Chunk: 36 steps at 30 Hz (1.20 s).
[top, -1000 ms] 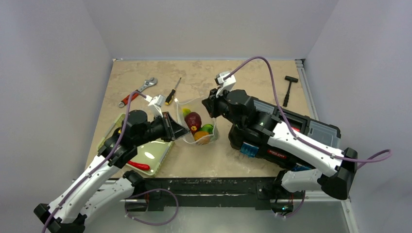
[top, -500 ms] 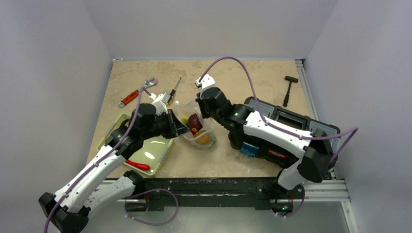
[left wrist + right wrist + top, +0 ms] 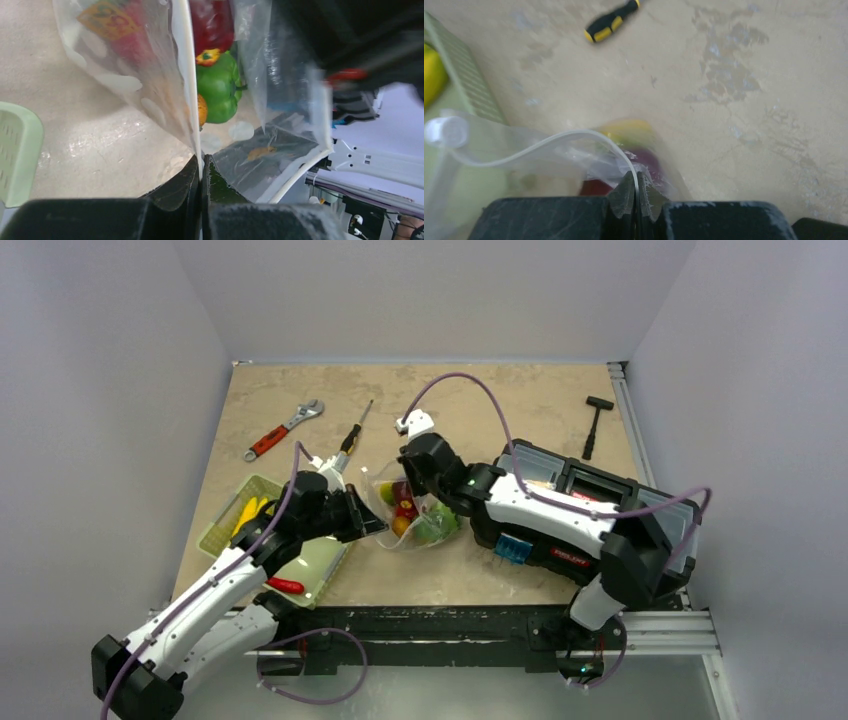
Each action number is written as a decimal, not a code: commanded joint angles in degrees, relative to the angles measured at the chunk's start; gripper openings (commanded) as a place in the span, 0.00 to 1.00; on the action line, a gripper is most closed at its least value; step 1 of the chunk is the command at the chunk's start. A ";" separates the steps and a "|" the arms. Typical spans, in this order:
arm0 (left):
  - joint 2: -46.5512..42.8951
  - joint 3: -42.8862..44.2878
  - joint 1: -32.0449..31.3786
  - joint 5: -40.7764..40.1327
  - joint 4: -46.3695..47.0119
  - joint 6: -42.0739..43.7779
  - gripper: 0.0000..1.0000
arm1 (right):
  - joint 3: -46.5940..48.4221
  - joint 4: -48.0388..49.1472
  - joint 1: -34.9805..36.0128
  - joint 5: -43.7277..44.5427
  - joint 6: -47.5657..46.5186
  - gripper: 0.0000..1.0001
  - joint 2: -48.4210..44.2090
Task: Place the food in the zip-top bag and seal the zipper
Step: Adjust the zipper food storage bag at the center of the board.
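The clear dotted zip-top bag (image 3: 412,516) hangs between my two grippers, just above the table. It holds toy food: a green pepper (image 3: 218,90), a red piece (image 3: 212,22) and an orange piece (image 3: 400,526). My left gripper (image 3: 373,524) is shut on the bag's mouth edge, pinching the whitish zipper strip (image 3: 188,75) at its fingertips (image 3: 201,162). My right gripper (image 3: 413,480) is shut on the opposite stretch of the zipper (image 3: 574,136), which runs into its jaws (image 3: 636,181). The mouth gapes between them. A long red chilli (image 3: 286,586) lies in the pale green basket (image 3: 222,528).
A yellow toy (image 3: 248,510) lies in the basket, left of the bag. A red-handled wrench (image 3: 280,431) and a screwdriver (image 3: 353,433) lie behind the bag. A black hammer (image 3: 596,420) lies far right. A black toolbox (image 3: 600,502) stands right of the bag.
Both grippers have come down and closer together with the bag, which now hangs lower and narrower. The right arm has swung left. The left arm has uncovered the basket's far end.
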 commanded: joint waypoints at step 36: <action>-6.22 20.87 0.79 -14.92 -30.67 15.25 0.86 | -4.28 4.54 0.24 0.30 -2.32 0.00 -10.13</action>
